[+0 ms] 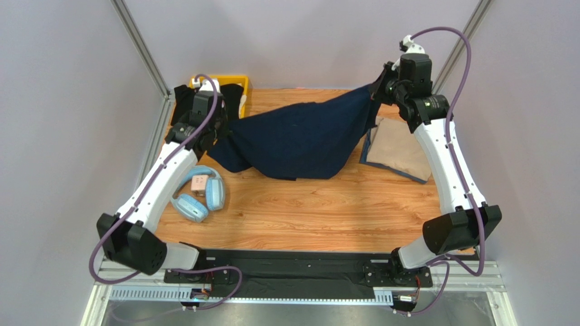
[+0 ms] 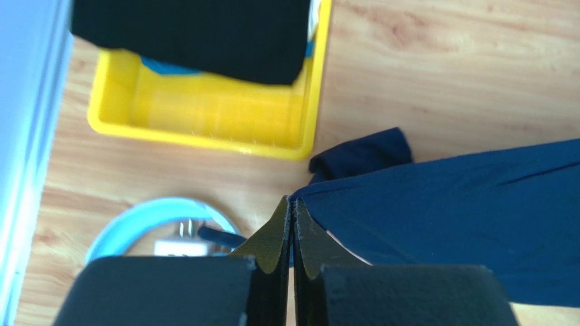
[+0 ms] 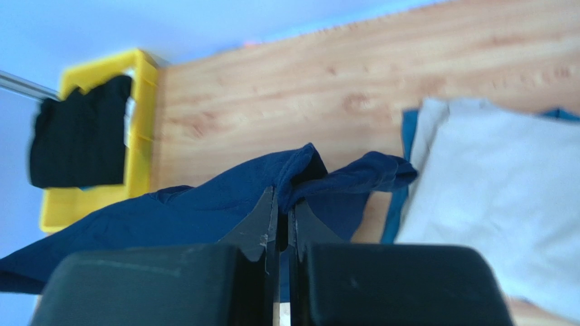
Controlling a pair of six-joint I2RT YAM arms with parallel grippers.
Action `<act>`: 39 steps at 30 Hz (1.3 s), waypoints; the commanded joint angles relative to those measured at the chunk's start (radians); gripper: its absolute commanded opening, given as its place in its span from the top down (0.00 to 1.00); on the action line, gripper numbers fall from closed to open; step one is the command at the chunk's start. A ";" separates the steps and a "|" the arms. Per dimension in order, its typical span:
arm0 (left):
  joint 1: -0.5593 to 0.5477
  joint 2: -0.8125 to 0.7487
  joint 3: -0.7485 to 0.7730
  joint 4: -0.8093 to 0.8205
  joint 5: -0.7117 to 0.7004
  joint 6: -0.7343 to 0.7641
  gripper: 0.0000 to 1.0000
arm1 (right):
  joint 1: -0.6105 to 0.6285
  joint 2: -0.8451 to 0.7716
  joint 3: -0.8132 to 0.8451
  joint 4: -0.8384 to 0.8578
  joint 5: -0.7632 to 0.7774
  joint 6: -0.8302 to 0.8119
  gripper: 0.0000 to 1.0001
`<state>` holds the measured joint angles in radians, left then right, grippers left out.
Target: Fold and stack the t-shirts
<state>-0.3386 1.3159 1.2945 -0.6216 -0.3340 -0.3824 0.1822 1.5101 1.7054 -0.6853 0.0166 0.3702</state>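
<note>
Seen from above, the navy t-shirt (image 1: 299,139) hangs stretched between both arms over the counter (image 1: 306,217), its low edge down near the wood. The wrist views show the pinch: the left fingers (image 2: 286,231) and right fingers (image 3: 271,217) are each pressed narrow on a navy edge. The tan t-shirt (image 1: 401,153) lies folded at right. The black t-shirt (image 2: 190,34) drapes over the far-left yellow bin (image 2: 204,115).

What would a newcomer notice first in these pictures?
A dark navy cloth t-shirt hangs stretched between the left claw and right claw over the far side of the wooden table. A folded tan cloth t-shirt lies at the right, and a black cloth t-shirt drapes over the yellow plastic bin in the far left corner.
</note>
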 commanded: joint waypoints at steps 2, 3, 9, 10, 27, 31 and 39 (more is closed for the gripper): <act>0.029 0.141 0.265 -0.004 -0.013 0.102 1.00 | -0.036 0.048 0.172 0.082 -0.093 0.019 1.00; 0.030 0.163 0.346 -0.015 -0.010 0.103 1.00 | -0.038 0.050 0.184 0.084 -0.104 0.029 1.00; 0.033 0.174 0.416 -0.030 0.085 0.094 1.00 | -0.043 -0.069 0.053 0.174 -0.165 0.067 1.00; 0.032 0.161 0.395 -0.029 0.102 0.089 1.00 | -0.041 -0.092 0.016 0.194 -0.167 0.076 1.00; 0.004 -0.116 -0.293 -0.061 0.366 -0.032 1.00 | -0.039 -0.390 -0.701 -0.173 -0.208 0.243 1.00; -0.011 -0.099 -0.328 -0.059 0.391 -0.044 1.00 | -0.038 -0.375 -0.776 -0.235 -0.247 0.257 0.98; -0.017 -0.086 -0.350 -0.105 0.395 -0.030 1.00 | -0.039 -0.406 -0.810 -0.301 -0.248 0.296 0.96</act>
<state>-0.3515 1.2343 0.9489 -0.6952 0.0463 -0.4068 0.1444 1.1385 0.8814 -0.9363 -0.2199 0.6365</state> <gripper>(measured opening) 0.006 0.044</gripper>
